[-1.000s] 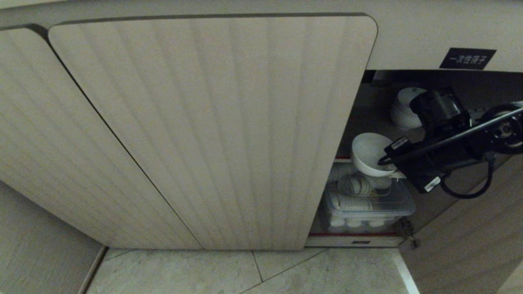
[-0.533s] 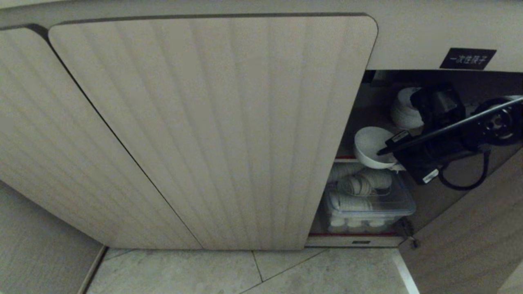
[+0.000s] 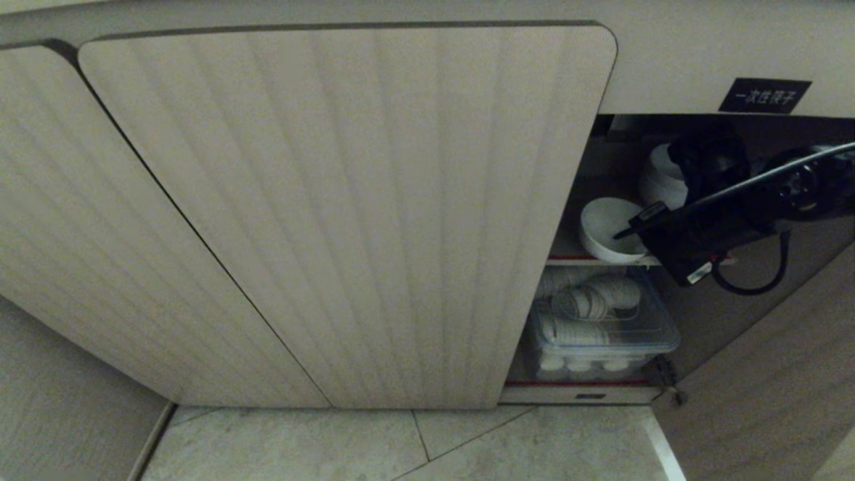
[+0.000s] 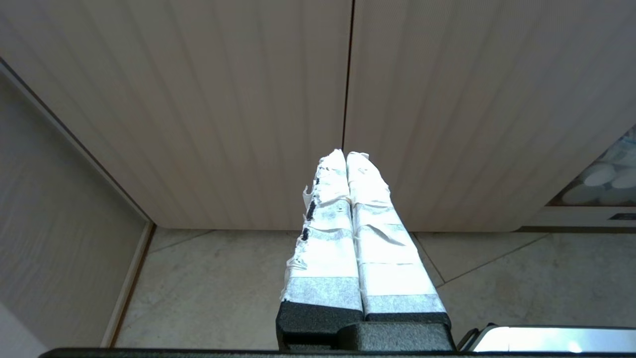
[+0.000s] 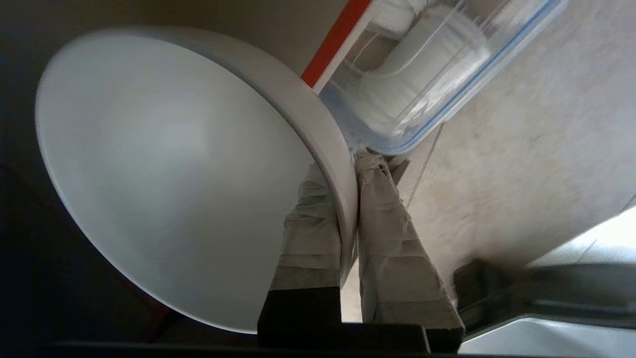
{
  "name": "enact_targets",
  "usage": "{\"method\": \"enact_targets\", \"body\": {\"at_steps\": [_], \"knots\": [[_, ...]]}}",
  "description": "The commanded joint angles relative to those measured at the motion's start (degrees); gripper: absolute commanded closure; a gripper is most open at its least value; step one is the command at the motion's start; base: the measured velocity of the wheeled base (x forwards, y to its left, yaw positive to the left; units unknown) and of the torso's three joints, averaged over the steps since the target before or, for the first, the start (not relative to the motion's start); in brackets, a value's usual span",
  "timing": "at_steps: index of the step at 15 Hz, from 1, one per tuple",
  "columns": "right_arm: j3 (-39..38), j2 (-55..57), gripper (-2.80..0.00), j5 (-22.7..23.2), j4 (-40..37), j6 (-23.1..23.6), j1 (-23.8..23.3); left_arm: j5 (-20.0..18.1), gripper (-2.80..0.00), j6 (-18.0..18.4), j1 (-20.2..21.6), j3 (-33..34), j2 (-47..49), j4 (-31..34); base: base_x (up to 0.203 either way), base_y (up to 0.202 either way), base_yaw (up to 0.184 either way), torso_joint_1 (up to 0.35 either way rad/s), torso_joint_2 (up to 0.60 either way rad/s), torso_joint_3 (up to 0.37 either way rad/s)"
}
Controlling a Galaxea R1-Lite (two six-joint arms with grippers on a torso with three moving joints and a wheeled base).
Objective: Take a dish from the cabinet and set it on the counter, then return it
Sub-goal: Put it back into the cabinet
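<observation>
While the right pincer reaches into the open side of the cabinet, these are the notes, all placed against that cabinet.

Step in hand: judged as the return leg or the first lift, cannot tell which; the bowl is at the upper shelf inside the cabinet, its base at or just over the red-edged lip.

Right pincer: clamped on the bowl's rim, one taped finger inside the wall and the other outside, seen plainly in the right wrist view.

Left pincer: closed on nothing, parked low in front of the cabinet's two shut doors.

Bowl: white, plain, empty, tipped a little toward the opening.

Next move calls for: if returning, easing the bowl down flat on the shelf before the fingers part; if taking, a level draw outward past the door edge. Risk, as I judge it: a thin rim grip lets the bowl pivot.

Neighbours inside cabinet: stack of white dishes deeper on the same shelf; clear lidded box of white crockery on the shelf below.

Cabinet face: ribbed pale doors, round corners; small black label above the opening.

Floor: pale stone tiles below the doors.

Tabletop: not in view.
</observation>
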State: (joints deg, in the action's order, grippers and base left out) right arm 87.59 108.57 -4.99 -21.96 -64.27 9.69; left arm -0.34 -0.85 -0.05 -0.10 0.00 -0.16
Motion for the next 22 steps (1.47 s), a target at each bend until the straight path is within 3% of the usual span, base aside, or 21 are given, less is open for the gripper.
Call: {"method": "enact_targets", "body": {"at_steps": [1,13,22], "knots": [[0.3,0.8,0.0,0.0,0.1,1.0,-0.7,0.0,0.0,0.0,0.0,0.0,0.0,0.0,0.0,0.0,0.0,0.0,0.0,0.0],[0.5,2.5,0.0,0.5,0.8,2.4,-1.2,0.0,0.0,0.0,0.0,0.0,0.0,0.0,0.0,0.0,0.0,0.0,0.0,0.0],[5.5,5.6,0.0,0.5,0.7,2.0,-1.8,0.0,0.0,0.0,0.0,0.0,0.0,0.0,0.0,0.0,0.0,0.0,0.0,0.0]]}}
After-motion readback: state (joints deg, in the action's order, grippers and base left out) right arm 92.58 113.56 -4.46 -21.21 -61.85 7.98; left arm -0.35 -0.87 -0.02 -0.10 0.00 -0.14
